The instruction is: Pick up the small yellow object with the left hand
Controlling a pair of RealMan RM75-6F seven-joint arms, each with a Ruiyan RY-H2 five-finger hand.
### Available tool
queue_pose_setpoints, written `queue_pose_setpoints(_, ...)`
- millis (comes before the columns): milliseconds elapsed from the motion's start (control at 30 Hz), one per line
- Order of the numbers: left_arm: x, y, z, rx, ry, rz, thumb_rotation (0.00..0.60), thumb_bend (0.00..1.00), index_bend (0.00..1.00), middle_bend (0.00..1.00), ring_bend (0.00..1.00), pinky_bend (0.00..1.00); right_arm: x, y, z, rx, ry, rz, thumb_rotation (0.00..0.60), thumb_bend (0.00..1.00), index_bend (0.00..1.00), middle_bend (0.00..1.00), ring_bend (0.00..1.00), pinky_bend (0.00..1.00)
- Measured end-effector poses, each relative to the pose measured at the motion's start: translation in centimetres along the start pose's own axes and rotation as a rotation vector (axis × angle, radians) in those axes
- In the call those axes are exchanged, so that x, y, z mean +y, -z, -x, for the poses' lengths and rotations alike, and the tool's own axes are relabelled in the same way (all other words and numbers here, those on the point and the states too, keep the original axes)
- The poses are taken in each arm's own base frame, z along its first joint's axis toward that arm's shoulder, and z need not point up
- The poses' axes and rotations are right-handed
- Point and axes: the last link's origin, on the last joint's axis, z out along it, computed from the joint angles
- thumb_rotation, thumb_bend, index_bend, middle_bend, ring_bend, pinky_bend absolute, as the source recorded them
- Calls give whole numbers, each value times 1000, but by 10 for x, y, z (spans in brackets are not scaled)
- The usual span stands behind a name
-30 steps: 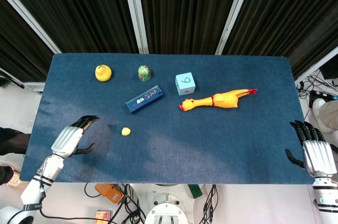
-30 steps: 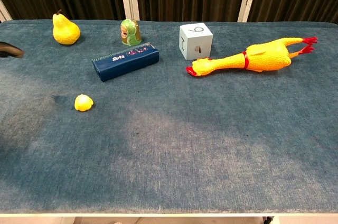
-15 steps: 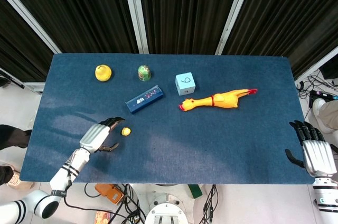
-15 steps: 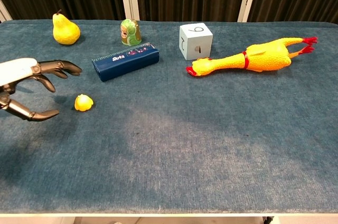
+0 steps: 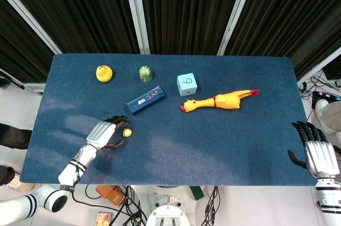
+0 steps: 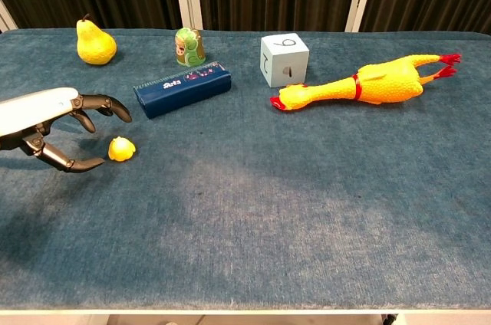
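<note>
Small yellow object (image 6: 121, 149) sits near the table's left front, not yet picked up. Left hand (image 6: 57, 127) is spread wide beside it; next, fingers should close around it.

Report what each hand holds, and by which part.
Nothing is held. The left hand is open beside the small yellow object, not gripping it; the right hand is empty.

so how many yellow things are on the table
3: a pear at the far left, a rubber chicken lying right of centre, and the small yellow object near the left hand, between its spread fingers. Nothing seems hidden.
</note>
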Motion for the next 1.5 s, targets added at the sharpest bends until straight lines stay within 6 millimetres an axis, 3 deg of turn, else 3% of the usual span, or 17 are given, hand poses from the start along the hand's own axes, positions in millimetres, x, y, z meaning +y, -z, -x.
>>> queue_pose_setpoints(667,2,-10,7,-6,7,16,600,291,314,155,158,292,0,0,0,-1,0,1,600,416,203,184,158,202)
queue_pose_setpoints(1500,-11,-19,8,-34,-9,-14,600,300,395,155,158,292,0,-1,0,-4,-3,2,600,415,203,183,159,202)
